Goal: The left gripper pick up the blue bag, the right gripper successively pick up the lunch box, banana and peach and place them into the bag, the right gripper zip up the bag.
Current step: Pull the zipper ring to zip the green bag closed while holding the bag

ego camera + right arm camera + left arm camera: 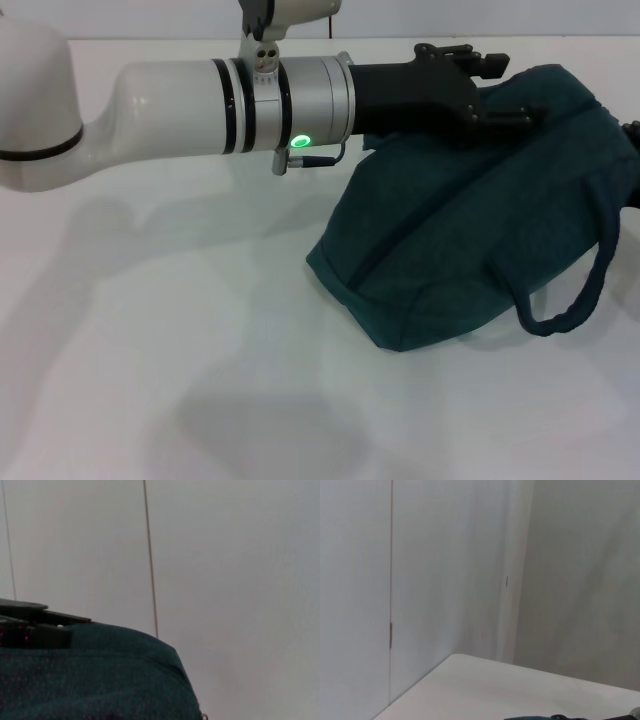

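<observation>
The blue bag [470, 230] stands on the white table [200, 380] at the right, bulging, its top held up and its base resting on the table. My left arm reaches across from the left, and my left gripper [495, 95] is shut on the bag's top edge. The bag's top also shows in the right wrist view [100, 675], with the left gripper's black fingers [30, 627] on it. A dark part of my right gripper [632, 150] shows at the right edge, beside the bag. The lunch box, banana and peach are out of view.
A loose carry strap [585, 285] hangs down the bag's right side to the table. A dark seam line [400, 235] runs diagonally down the bag's front. The left wrist view shows the table's far corner [470, 680] and bare walls.
</observation>
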You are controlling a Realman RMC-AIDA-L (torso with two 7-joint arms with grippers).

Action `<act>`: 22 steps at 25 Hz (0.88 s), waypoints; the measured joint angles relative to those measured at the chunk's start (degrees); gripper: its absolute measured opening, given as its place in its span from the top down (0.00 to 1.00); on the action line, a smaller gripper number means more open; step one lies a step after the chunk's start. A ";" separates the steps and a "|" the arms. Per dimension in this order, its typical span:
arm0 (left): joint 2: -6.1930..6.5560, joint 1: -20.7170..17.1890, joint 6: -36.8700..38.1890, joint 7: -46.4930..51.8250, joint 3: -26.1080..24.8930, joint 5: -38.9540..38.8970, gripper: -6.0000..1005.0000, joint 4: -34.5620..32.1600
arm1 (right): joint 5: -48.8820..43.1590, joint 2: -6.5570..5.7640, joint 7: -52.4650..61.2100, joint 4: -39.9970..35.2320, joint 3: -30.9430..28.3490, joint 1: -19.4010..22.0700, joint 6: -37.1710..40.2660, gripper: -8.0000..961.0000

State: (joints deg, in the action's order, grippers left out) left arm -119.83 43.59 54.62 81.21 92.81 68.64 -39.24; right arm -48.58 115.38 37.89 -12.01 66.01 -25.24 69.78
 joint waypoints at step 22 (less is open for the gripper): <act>0.13 0.10 -4.17 -1.87 0.00 1.74 0.28 1.43 | 0.03 0.64 0.11 -0.12 3.35 -0.47 2.84 0.56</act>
State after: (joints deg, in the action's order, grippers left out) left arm -119.70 43.68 50.45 79.35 92.81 70.38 -37.81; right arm -48.54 116.02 38.00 -12.14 69.36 -25.71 72.62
